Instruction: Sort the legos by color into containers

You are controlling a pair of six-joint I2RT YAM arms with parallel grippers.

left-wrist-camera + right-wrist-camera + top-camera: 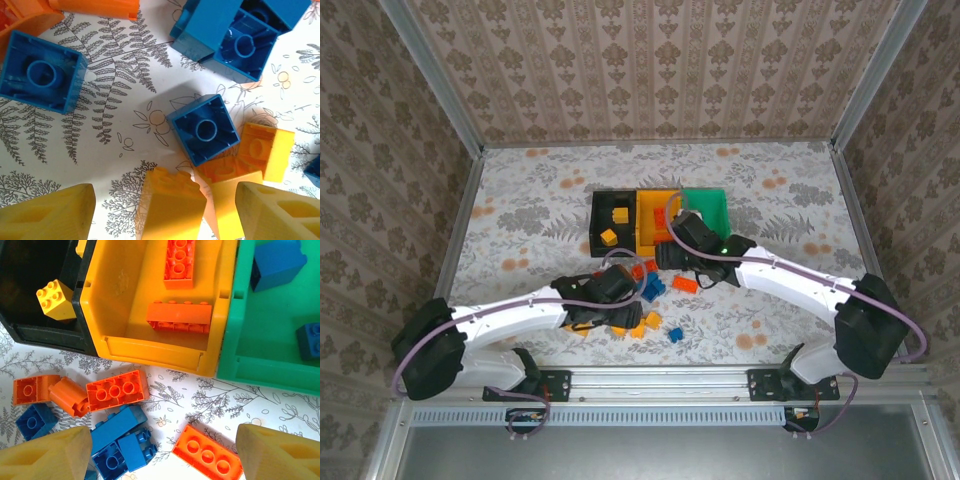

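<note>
Mid-sort: L claw (165, 192) straddles a small yellow-orange studded plastic brick (170, 207), jaws well apart, gaps both sides, nothing gripped yet; a blue plastic brick (205, 130) lies just ahead of it. R claw (164, 434) hangs wide open and empty over the pile, a flat red-orange brick (207, 455) btwn its fingers; black open-topped plastic bin (45, 335), orange-yellow bin (150, 347) and green bin (250, 365) sit just ahead, each w/ bricks inside. Pick phase, by the look; next, L claw must pinch squarely, lift, then reach the black bin, where a yellow brick (55, 300) lies.
</note>
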